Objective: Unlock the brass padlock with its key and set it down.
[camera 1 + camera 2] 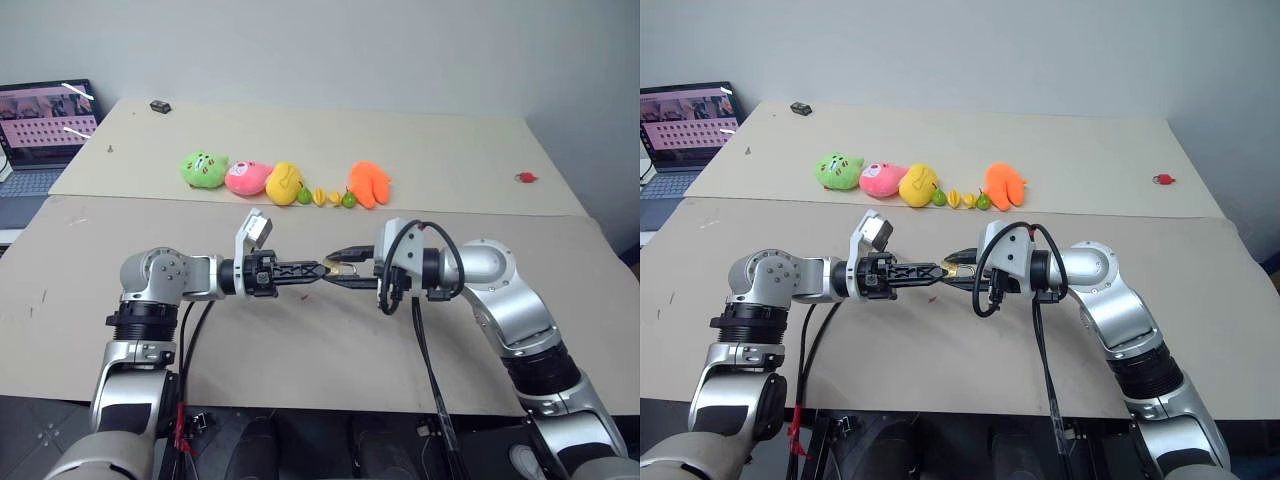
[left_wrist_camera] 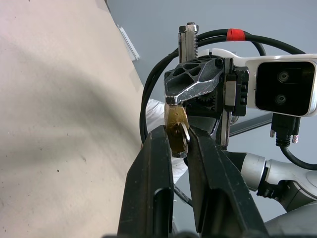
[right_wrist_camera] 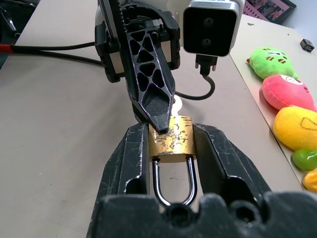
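Above beige table, right gripper (image 3: 171, 148) clamps scratched brass padlock (image 3: 171, 141); left gripper (image 2: 179, 141) pinches padlock's body.

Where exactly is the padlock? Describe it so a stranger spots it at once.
Start at the table, near its middle, where the two arms meet. The padlock is clamped in the right pincer, above the tabletop, with the left pincer closed at its body. It is shiny brass with a silvery shackle, unlike the soft plush toys lined up farther back.
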